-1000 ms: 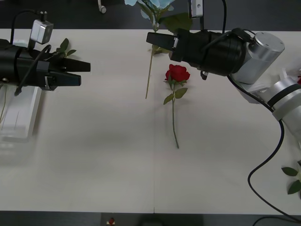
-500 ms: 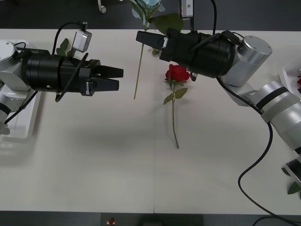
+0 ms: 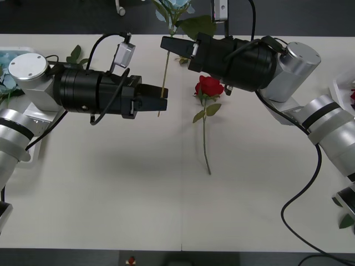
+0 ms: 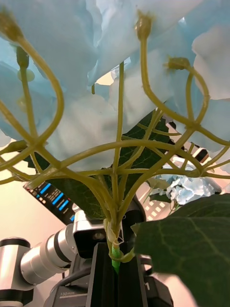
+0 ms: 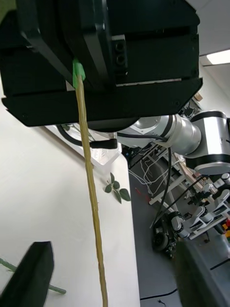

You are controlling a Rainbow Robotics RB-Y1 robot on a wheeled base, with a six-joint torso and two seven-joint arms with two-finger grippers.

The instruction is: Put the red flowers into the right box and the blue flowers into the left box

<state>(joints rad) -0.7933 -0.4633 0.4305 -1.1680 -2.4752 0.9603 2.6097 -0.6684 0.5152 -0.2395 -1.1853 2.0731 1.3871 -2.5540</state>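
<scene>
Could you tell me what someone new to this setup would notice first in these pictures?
Probably the blue flower held up over the table's far edge by the right gripper, its long stem hanging down. The left gripper reaches in from the left, open fingers either side of that stem's lower end. A red rose lies mid-table, beside them.

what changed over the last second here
The left gripper swept in from the table's left edge to the hanging stem of the blue flower, fingers open around it. The right gripper, holding that flower, shifted slightly left. The red rose stayed put.
</scene>
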